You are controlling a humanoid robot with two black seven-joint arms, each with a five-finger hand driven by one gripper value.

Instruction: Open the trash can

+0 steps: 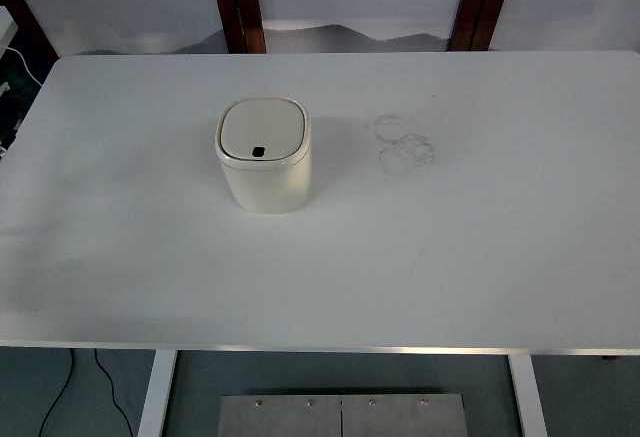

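Standing on: a white table [480, 257] that fills most of the top view, its near edge running along the bottom and its far edge close to the wall.
Room: pale wall panels behind the table, split by two dark wooden uprights [237, 2]; grey floor below the near edge.
Under the table: two white table legs [157, 392], a grey metal plate [342, 415] with small screws between them, and a dark cable [100, 377] on the floor at lower left.
Trash can: one, cream-coloured, rounded-square trash can [265, 155] left of the table's centre, upright.
Lid: one lid [262, 130], lying flat and closed on the can, with a small dark latch [258, 152] at its near edge.
Marks: a few faint ring-shaped smudges [402, 144] on the table just right of the can, apart from it.
Cut off: at the far left edge, bits of white objects and a cable [8, 67], too little shown to name.
Hands: neither robot hand nor any arm appears, so whether the fingers are released or clenched cannot be told.
Hard to make out: how many rings the smudges form.
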